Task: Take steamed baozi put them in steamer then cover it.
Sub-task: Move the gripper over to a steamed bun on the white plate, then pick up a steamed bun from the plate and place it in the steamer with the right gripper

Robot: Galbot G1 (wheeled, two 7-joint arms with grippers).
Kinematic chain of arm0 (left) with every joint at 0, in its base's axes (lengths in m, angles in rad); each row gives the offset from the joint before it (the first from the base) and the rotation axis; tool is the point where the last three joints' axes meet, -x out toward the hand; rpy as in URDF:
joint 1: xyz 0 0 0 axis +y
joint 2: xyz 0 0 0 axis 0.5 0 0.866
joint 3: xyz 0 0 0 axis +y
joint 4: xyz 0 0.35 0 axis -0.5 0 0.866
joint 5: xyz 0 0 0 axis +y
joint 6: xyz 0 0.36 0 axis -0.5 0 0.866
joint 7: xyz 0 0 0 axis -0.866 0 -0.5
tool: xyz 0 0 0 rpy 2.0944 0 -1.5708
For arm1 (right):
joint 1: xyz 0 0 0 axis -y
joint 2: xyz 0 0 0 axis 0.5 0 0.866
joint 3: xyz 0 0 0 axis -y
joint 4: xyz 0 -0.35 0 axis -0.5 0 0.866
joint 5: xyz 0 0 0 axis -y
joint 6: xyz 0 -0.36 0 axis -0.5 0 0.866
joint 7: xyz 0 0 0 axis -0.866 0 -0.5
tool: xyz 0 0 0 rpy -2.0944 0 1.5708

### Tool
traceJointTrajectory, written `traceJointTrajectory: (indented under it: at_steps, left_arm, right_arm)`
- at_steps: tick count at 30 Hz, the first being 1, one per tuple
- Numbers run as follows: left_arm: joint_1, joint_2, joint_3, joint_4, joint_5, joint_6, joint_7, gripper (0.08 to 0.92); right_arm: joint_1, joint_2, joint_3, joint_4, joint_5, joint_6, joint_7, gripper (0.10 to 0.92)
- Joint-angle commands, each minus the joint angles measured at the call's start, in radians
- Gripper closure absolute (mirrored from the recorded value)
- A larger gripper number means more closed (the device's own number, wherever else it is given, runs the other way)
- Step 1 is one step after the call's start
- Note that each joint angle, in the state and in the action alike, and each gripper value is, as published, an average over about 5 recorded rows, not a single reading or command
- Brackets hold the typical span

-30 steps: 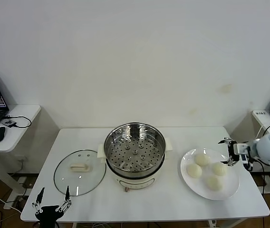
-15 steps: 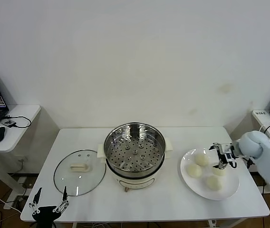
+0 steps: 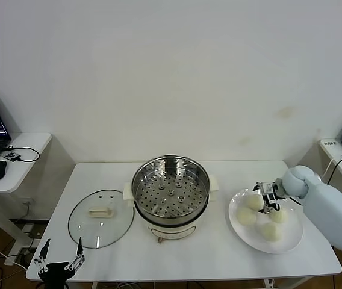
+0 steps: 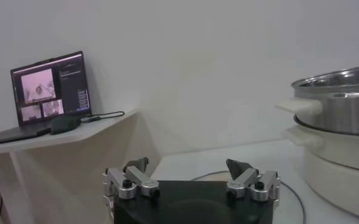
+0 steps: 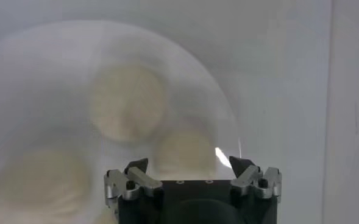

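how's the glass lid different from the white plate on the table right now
The glass lid is clear, with a metal rim and a cream bar handle at its centre; the white plate is opaque and has no handle. The lid lies bare at the steamer's left; the plate at its right carries four baozi. The right gripper hangs over the plate; nothing is over the lid. Both are round and lie flat.

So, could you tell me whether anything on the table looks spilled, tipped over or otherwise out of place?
Nothing stands out. The steamer stands upright and uncovered, the cover lies flat beside it, and all four baozi sit on the white plate. The right gripper hangs open over them; the left gripper waits at the table's near corner.
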Motion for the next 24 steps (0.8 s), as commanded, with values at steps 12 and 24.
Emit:
traceJointTrajectory:
  at_steps: [12, 24]
  left_arm:
    - [0.001, 0.001, -0.002, -0.001, 0.001, -0.001, -0.001, 0.177]
    - [0.001, 0.006, 0.003, -0.004, -0.002, -0.001, 0.000, 0.177]
  right_arm:
    - [0.011, 0.037, -0.016, -0.057, -0.033, 0.000, 0.002, 0.372]
    - [0.100, -0.104, -0.098, 0.127, 0.149, -0.040, -0.027, 0.397]
